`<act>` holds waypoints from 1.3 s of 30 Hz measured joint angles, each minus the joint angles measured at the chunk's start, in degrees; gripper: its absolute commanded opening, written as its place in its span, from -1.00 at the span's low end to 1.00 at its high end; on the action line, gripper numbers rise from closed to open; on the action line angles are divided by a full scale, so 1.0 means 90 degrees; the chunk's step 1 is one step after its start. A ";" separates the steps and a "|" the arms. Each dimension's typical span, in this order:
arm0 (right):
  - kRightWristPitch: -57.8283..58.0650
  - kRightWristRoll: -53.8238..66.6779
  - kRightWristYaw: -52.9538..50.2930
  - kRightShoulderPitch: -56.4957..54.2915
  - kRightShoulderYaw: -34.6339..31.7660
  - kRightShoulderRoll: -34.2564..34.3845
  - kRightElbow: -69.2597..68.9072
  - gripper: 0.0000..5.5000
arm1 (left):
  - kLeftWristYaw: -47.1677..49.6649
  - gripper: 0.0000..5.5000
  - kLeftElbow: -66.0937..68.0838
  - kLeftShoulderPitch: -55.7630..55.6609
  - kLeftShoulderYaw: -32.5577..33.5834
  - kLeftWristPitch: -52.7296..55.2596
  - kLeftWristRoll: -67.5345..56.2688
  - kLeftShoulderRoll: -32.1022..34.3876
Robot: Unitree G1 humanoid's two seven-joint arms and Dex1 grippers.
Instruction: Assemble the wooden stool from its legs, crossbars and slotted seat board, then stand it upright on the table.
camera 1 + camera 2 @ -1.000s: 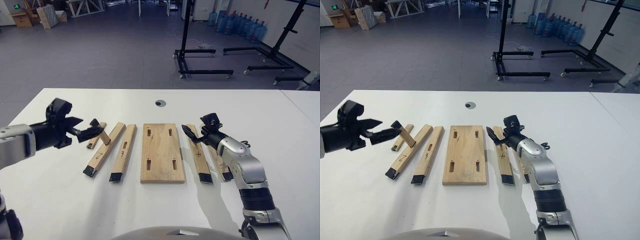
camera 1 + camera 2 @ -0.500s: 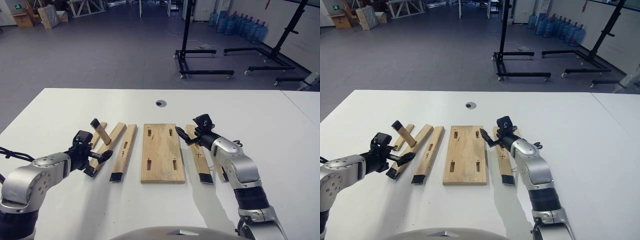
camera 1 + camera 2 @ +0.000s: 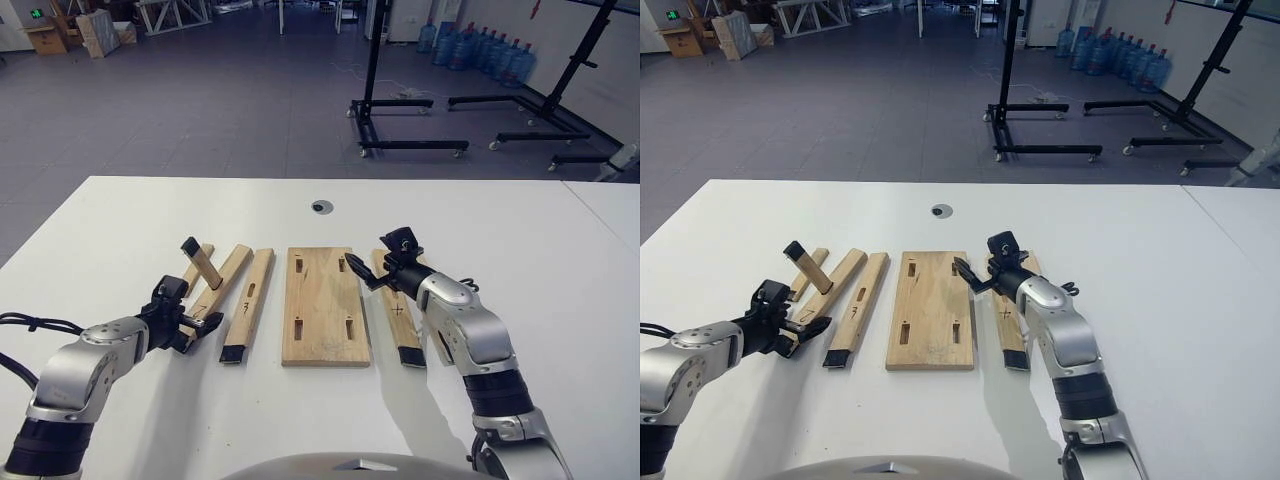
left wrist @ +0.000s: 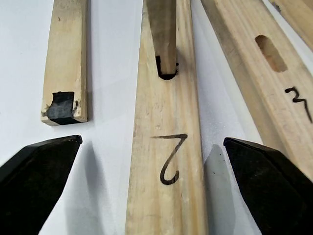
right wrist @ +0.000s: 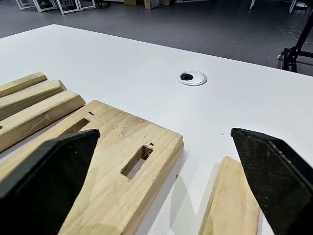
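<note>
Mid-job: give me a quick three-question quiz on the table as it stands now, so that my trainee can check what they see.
1. True or false: the left pincer is shut on the leg marked 2.
2. How many slots show in the seat board?
3. The tilted crossbar is plugged into: A the leg marked 2; B the seat board; C nothing, it lies flat.

Key: 1 false, it is open with a finger on either side of the leg; 2 four; 3 A.

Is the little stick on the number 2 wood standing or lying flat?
Standing, leaning: the little stick is slotted into the number 2 leg, black tip up.
</note>
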 measured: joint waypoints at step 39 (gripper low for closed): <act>0.0008 -0.0001 0.0080 -0.0227 0.0048 0.0070 0.0229 0.80 | -0.0606 -0.26 -0.0380 -0.1649 0.0882 0.0132 -0.0305 -0.0218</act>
